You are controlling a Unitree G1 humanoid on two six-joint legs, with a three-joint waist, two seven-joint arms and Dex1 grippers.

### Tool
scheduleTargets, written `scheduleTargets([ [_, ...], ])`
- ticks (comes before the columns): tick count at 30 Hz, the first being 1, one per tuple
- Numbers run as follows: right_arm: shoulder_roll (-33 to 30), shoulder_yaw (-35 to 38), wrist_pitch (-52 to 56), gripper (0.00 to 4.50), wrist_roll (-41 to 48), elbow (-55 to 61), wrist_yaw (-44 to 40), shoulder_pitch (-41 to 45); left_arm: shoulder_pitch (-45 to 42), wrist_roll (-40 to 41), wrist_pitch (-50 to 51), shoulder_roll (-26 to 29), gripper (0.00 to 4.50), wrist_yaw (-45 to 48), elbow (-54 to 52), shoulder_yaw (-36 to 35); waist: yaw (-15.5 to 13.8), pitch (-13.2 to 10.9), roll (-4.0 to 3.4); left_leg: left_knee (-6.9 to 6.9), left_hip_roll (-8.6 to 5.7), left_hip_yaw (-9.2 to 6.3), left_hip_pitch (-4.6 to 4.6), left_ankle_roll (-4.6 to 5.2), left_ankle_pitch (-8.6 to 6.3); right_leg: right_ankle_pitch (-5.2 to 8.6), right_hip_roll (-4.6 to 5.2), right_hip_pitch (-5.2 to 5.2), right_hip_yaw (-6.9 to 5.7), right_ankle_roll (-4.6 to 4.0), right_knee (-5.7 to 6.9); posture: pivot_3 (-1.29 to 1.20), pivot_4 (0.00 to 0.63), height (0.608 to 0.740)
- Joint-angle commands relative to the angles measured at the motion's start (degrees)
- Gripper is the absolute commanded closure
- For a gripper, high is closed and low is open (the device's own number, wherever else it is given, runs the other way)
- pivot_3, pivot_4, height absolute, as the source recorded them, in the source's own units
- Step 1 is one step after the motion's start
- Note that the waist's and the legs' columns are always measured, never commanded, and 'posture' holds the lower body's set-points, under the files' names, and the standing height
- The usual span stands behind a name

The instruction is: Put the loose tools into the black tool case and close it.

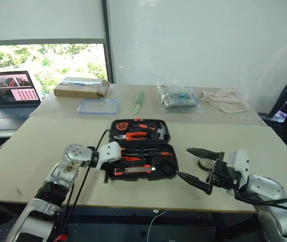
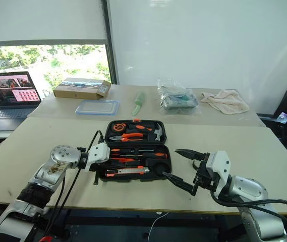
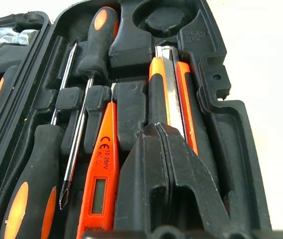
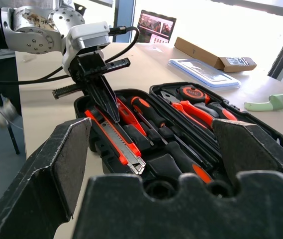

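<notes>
The black tool case [image 1: 138, 149] lies open near the table's front edge, screwdrivers [image 3: 94, 50], tester [image 3: 101, 174] and utility knife [image 4: 115, 142] seated in its slots. The left gripper [image 4: 104, 97], fingers closed on nothing, presses at the knife. The right gripper [image 1: 197, 169] hovers beside the case, jaws wide, holding nothing. Risk: an unseated tool blocks the lid. Room behind the case is ample.

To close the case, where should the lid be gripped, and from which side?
Grip the lid at its far edge, coming from behind. It lies flat and open beyond the tool tray, hinged along the middle, so the far rim is the free one to lift. The right gripper stands open and empty.
</notes>
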State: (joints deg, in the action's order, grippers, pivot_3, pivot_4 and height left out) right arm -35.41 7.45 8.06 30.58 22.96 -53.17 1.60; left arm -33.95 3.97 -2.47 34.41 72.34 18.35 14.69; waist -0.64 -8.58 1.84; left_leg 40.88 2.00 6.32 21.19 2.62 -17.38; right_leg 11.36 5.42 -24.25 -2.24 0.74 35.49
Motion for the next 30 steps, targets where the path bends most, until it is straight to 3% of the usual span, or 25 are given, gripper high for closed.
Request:
scheduleTargets([
  [1, -0.2, 1.5, -0.5, 0.0, 0.7, 2.2, 0.4, -0.4, 2.9, -6.6, 4.4, 1.2, 4.45, -0.1, 1.3, 5.7, 0.0, 0.1, -0.16, -0.01, -0.01, 0.01, 0.0, 0.0, 0.0, 0.0, 0.0, 0.0, 0.01, 0.0, -0.02, 0.0, 0.15, 0.74],
  [6, -0.2, 1.6, -0.6, 0.0, 0.7, 2.3, 0.7, -0.7, 2.7, -7.5, 6.8, -0.3, 4.45, -3.1, 1.5, 6.1, -0.1, 0.7, -0.52, -0.05, -0.02, 0.02, -0.04, 0.03, -0.02, 0.0, 0.01, 0.07, 0.01, 0.02, -0.11, 0.0, 0.15, 0.74],
  [13, -2.4, 9.9, -1.1, 0.0, 1.8, 3.9, 0.5, -8.8, 3.4, 6.9, 3.1, -1.7, 4.45, -0.4, -2.4, -5.6, -0.4, 0.7, -0.61, -0.04, -0.03, 0.0, 0.13, 0.06, -0.03, 0.05, 0.05, -0.04, 0.02, 0.16, -0.18, 0.0, 0.15, 0.74],
  [14, -2.7, 11.6, -1.3, 0.0, 1.8, 3.7, 0.2, -10.8, 3.7, 9.2, 2.5, -1.0, 3.94, 1.0, -2.7, -7.4, -0.2, 0.7, -0.57, -0.04, -0.03, 0.0, 0.2, 0.1, -0.06, -0.02, 0.06, -0.1, 0.02, 0.07, -0.19, 0.0, 0.15, 0.74],
  [16, -2.9, 15.4, -2.7, 0.0, 1.1, 3.0, -0.8, -15.8, 4.8, 14.2, 2.5, 0.5, 3.57, 3.4, -3.4, -11.9, -0.1, 0.7, -0.56, -0.06, -0.01, -0.02, 0.42, 0.13, -0.07, -0.02, 0.0, -0.24, -0.04, 0.07, -0.3, 0.0, 0.15, 0.74],
  [17, -2.9, 17.3, -3.6, 0.0, 0.5, 2.4, -1.4, -18.4, 5.6, 15.8, 2.0, 1.8, 3.08, 4.8, -3.5, -13.8, 0.0, 0.7, -0.57, -0.06, 0.0, -0.02, 0.49, 0.13, -0.07, -0.01, -0.01, -0.31, -0.05, 0.08, -0.32, 0.0, 0.15, 0.74],
  [20, -2.7, 21.2, -6.1, 0.0, -1.6, -0.1, -2.6, -24.3, 9.0, 19.0, -1.2, 5.7, 2.25, 9.8, -2.6, -18.4, 0.3, 0.7, -0.58, -0.1, -0.01, 0.0, 0.57, 0.12, -0.11, 0.0, -0.04, -0.4, -0.04, 0.1, -0.38, 0.0, 0.15, 0.74],
  [21, -2.8, 21.9, -6.9, 0.0, -2.5, -1.0, -2.7, -25.5, 10.0, 20.2, -1.7, 6.6, 1.6, 11.3, -2.0, -19.7, 0.3, 0.7, -0.59, -0.13, -0.01, 0.03, 0.54, 0.15, -0.15, 0.02, -0.03, -0.4, -0.02, 0.13, -0.42, 0.0, 0.15, 0.74],
  [26, -7.9, 20.8, -2.2, 0.0, -5.1, -4.1, -2.1, -23.4, 14.0, 22.7, 0.0, 11.6, 0.06, 15.8, 0.5, -23.6, 0.5, 0.6, -0.61, -0.11, -0.04, 0.14, 0.51, 0.25, -0.27, 0.12, 0.1, -0.37, 0.04, 0.24, -0.47, 0.0, 0.15, 0.74],
  [30, -14.3, 14.0, 8.7, 0.0, -4.8, -6.9, -1.4, -11.8, 15.1, 25.0, 1.6, 10.5, 0.06, 17.5, -2.4, -23.3, 0.5, 0.6, -0.58, 0.03, -0.04, 0.15, 0.5, 0.23, -0.22, 0.28, 0.23, -0.36, 0.05, 0.29, -0.46, 0.0, 0.15, 0.74],
])
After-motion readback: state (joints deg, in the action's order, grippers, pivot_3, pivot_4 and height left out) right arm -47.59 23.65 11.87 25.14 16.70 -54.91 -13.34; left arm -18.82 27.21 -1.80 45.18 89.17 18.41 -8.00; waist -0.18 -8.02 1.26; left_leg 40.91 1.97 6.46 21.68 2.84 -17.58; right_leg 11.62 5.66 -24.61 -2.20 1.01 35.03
